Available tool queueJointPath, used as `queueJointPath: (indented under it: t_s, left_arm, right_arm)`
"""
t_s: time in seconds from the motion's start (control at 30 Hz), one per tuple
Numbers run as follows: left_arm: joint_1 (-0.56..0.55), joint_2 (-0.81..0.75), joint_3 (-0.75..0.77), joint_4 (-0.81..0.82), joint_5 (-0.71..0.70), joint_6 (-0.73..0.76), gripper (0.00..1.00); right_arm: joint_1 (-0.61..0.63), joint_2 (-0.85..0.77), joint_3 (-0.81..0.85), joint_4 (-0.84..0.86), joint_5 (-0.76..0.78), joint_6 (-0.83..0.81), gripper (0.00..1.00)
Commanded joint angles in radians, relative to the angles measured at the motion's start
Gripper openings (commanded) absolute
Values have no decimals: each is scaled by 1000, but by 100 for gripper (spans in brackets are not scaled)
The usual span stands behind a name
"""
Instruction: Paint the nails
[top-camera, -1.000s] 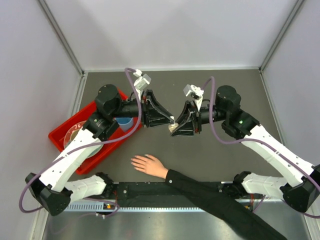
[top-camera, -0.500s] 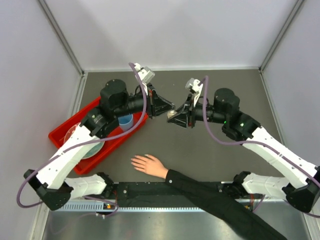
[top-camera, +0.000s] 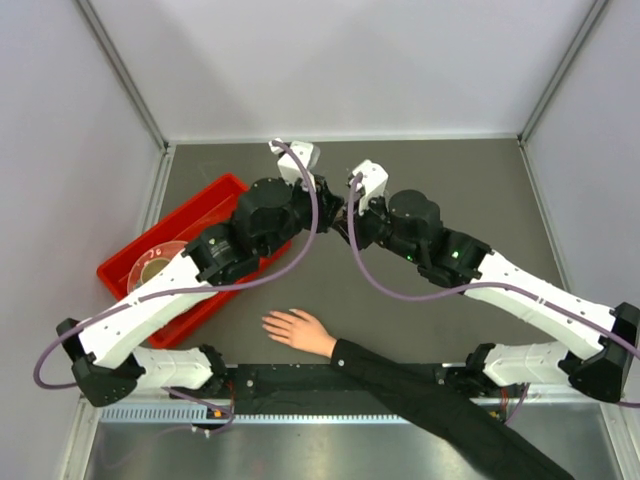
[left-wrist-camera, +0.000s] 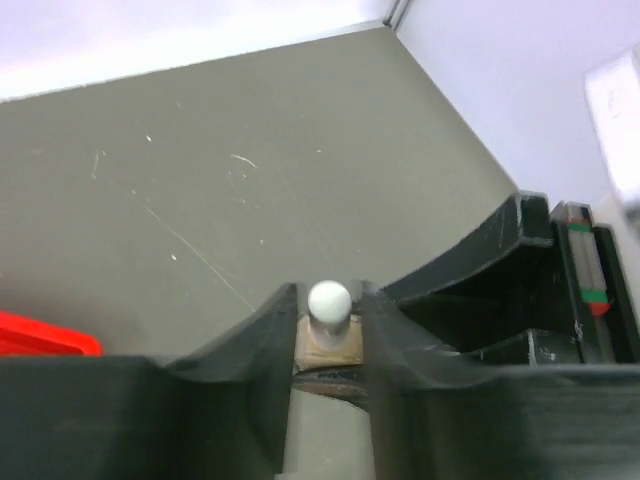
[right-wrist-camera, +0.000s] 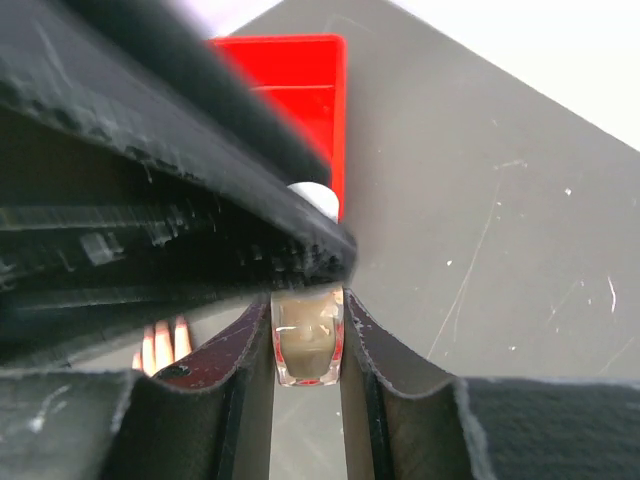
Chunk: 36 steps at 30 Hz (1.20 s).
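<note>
While the nails (top-camera: 268, 322) wait on the hand (top-camera: 294, 331) near the table's front edge, my left claw (left-wrist-camera: 329, 305) has swung in to the cap (left-wrist-camera: 326, 342), my right claw (right-wrist-camera: 306, 328) clamps the bottle (right-wrist-camera: 307, 355), so uncapping looks next!

Red plastic tray (top-camera: 205, 205): sits on the left side of the table, set at an angle, partly covered from above. One round clear dish (top-camera: 146, 257) lies inside it at the near-left end, with something tan at its centre. Other tray contents cannot be made out.

Table surface (top-camera: 480, 190): dark grey and matt, with fine pale scratches in the wrist views.

Enclosure: plain white walls (top-camera: 340, 60) on three sides, metal corner posts (top-camera: 120, 70). Brushed metal ledge (top-camera: 330, 455) along the near edge.
</note>
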Motion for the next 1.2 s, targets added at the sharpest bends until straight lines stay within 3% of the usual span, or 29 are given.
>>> queueJointPath:
  t_s: [0.0, 0.07, 0.1, 0.23, 0.27, 0.3, 0.4, 0.6, 0.73, 0.93, 1.17]
  left_arm:
    - [45, -55, 116, -87, 99, 38, 45]
    - [91, -70, 134, -121, 260, 40, 54]
    - [107, -99, 134, -124, 333, 51, 73]
    - [222, -170, 101, -98, 630, 69, 75]
    - [245, -172, 96, -95, 800, 68, 73]
    - [264, -164, 85, -86, 873, 51, 72]
    - [290, -140, 44, -15, 1088, 3, 67]
    - [292, -144, -47, 149, 1135, -56, 59]
    - [292, -144, -64, 170, 1101, -66, 56]
    - [292, -149, -93, 216, 1132, -98, 62]
    - [292, -123, -102, 201, 1161, -110, 54]
  right_arm:
    - [-74, -65, 29, -12, -276, -78, 0]
    - [-114, -77, 16, -22, -394, -80, 0]
    - [-127, -79, 22, -56, -472, -76, 0]
    - [-186, -108, 7, -76, -711, -73, 0]
    - [-199, -107, 6, -75, -777, -63, 0]
    - [-220, -104, 7, -76, -899, -54, 0]
    - [-226, -79, 29, -91, -1058, -26, 0]
    - [-228, -81, 15, -53, -1100, 19, 0]
    - [-228, -84, 1, -39, -1114, 32, 0]
    - [-228, -84, 6, -38, -1123, 34, 0]
    - [-228, -79, 7, 13, -1103, 66, 0]
